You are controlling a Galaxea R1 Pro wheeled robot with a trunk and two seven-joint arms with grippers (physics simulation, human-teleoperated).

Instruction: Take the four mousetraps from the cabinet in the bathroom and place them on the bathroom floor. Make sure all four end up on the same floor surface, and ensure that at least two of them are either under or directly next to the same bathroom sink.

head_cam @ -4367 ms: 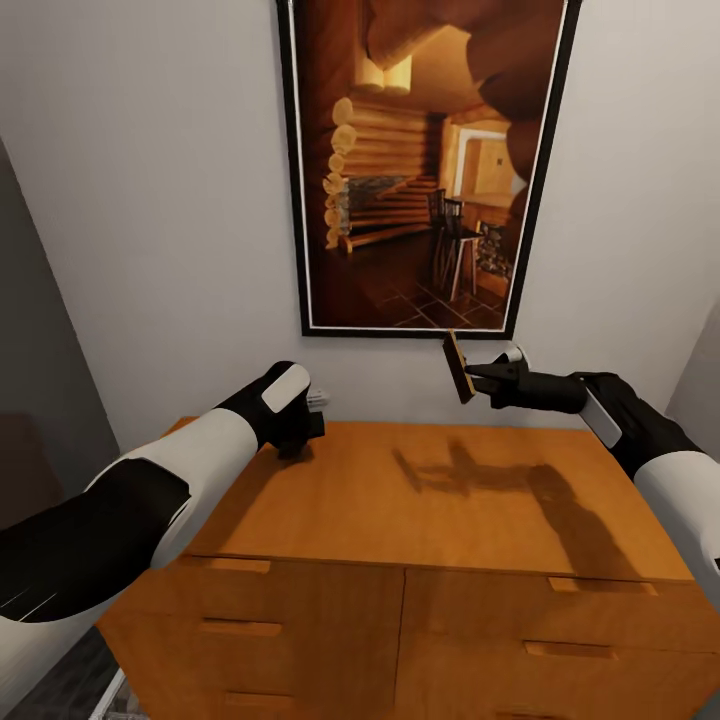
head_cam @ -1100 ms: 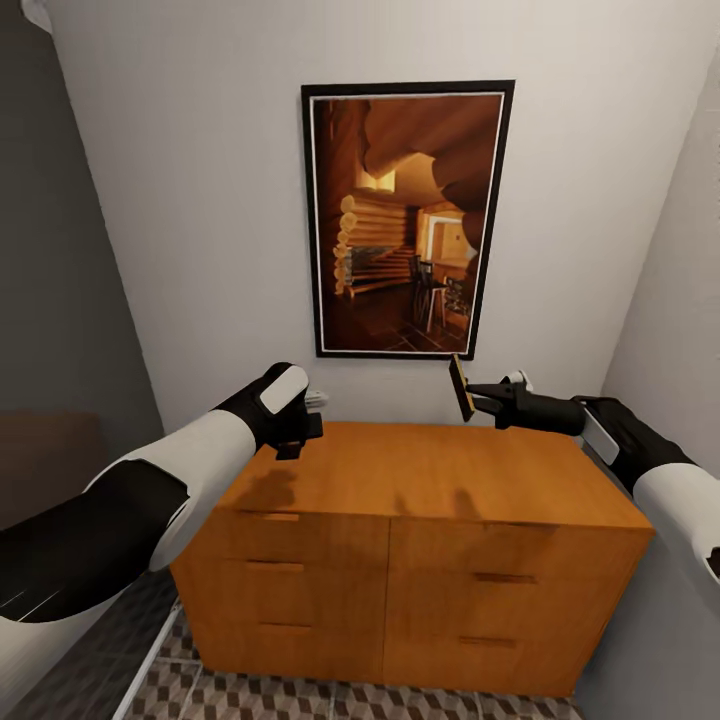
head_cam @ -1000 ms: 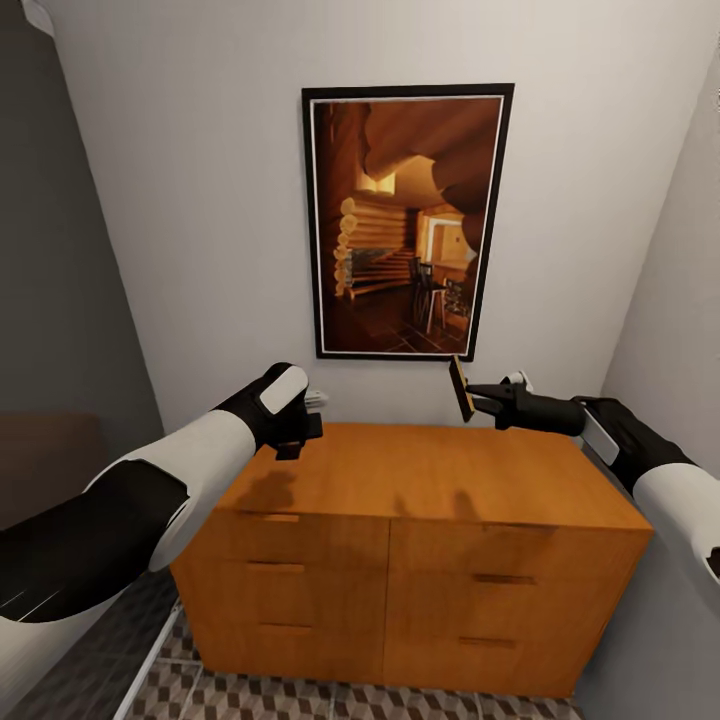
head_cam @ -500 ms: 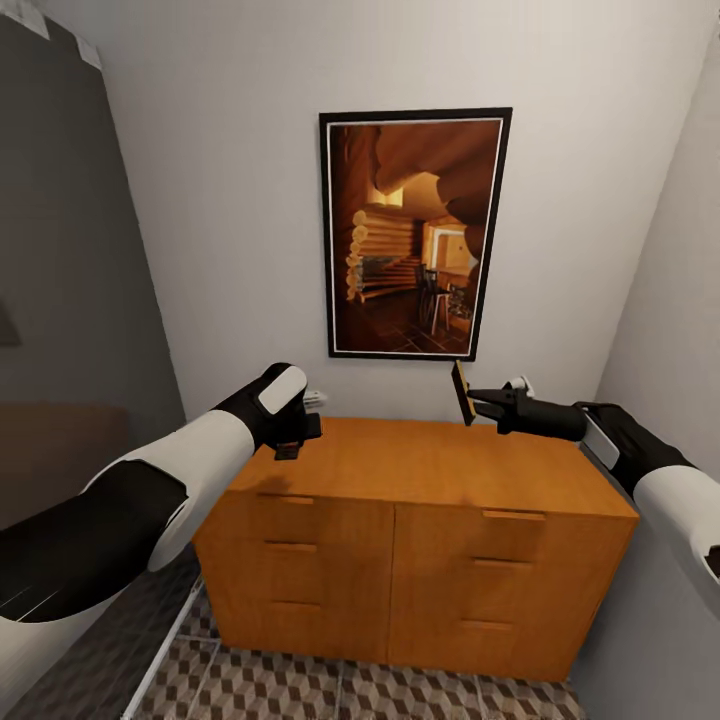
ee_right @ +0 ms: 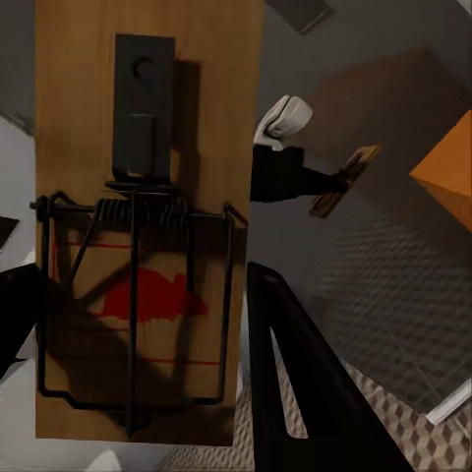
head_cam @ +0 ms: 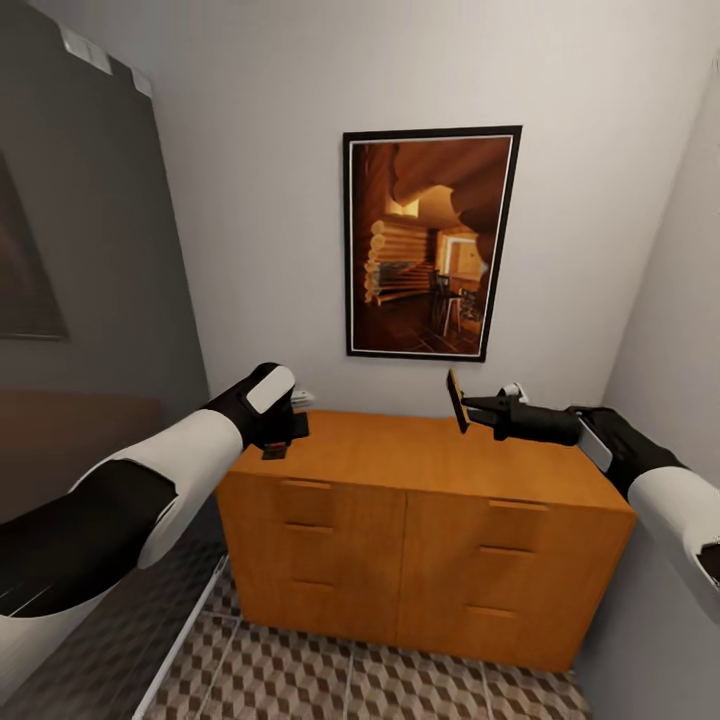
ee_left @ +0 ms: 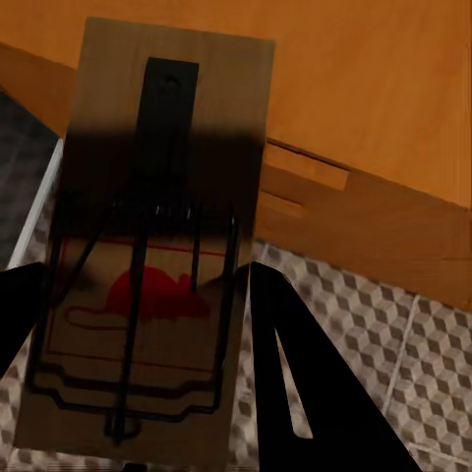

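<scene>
Standing back from the cabinet (head_cam: 420, 500), the robot carries one trap in each claw: the left gripper (head_cam: 278, 440) pinches a trap (ee_left: 157, 246) over the cabinet's left top corner, and the right gripper (head_cam: 470, 410) clamps another trap (head_cam: 457, 398) on edge above the top's middle. These thin boards look light and stiff, likely slippery at the edges. Gripping the bare wood end, clear of the sprung wire, seems safest.

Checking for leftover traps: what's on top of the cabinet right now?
The cabinet top looks bare; no trap lies on it. Both grippers hold mousetraps above it. The left gripper covers its back left corner, so that patch is unseen.
</scene>
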